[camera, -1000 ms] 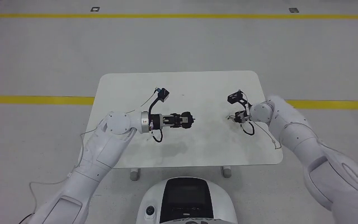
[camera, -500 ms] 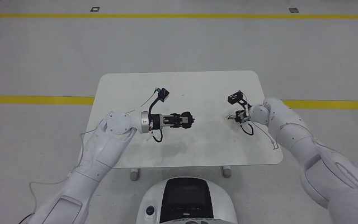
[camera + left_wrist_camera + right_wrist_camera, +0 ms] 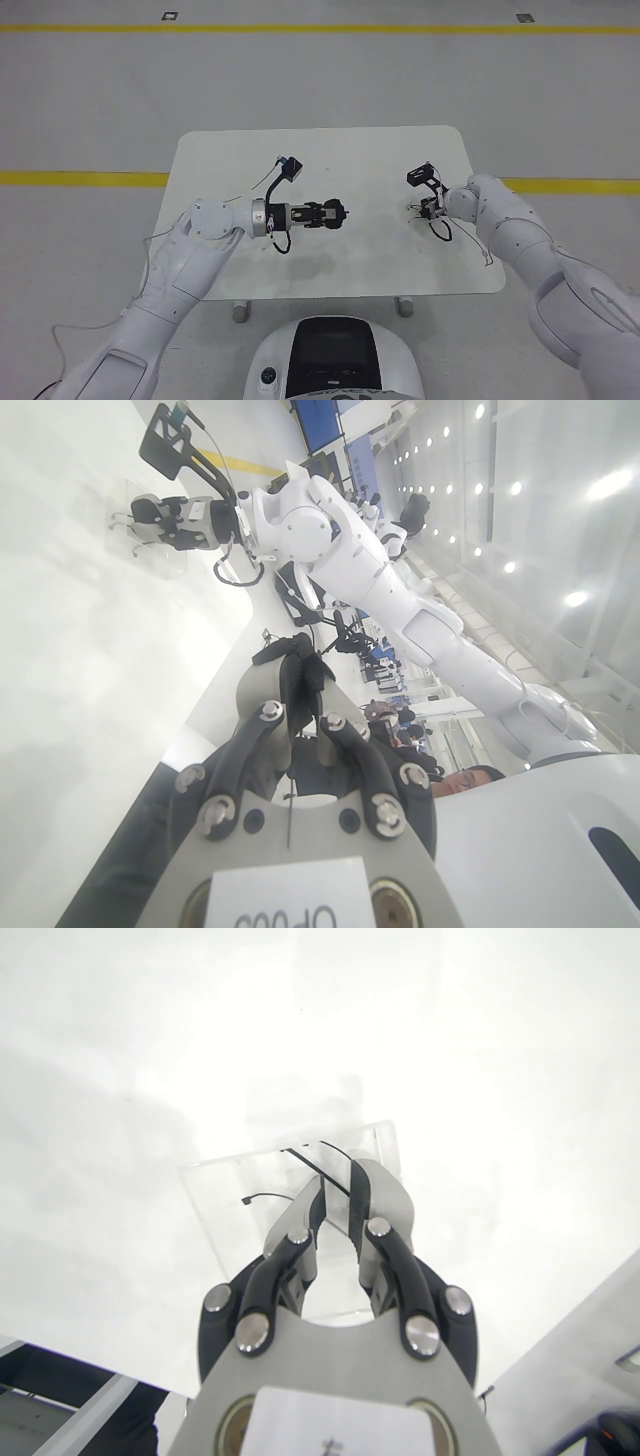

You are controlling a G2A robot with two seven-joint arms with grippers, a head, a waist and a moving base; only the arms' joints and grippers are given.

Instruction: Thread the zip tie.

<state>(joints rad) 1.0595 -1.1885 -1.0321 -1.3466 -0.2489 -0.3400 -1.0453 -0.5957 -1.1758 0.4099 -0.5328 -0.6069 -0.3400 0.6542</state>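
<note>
- Since the earlier frame the right arm's elbow has swung slightly closer in, while the right claw [image 3: 420, 208] stays over the same spot and the left arm has not shifted.
- The left claw [image 3: 300, 665] hangs above the middle of the table [image 3: 300, 150], pressed together on a thin black zip tie [image 3: 289, 825] whose free end trails back toward the wrist.
- The right claw [image 3: 337, 1178] sits low on a clear plate [image 3: 220, 1188] near the table's right side, its pads a narrow gap apart with a loose tie [image 3: 305, 1163] running across between them; it does not look clamped yet.
- A spare tie [image 3: 265, 1196] lies just beside it on the same plate.
- The ties look very light, springy and slick, so a pinch probably holds best across the flat of the strap, close to the end being guided.
- Held far from its tip, the strap would likely droop or flick, making the small head slot hard to hit.
</note>
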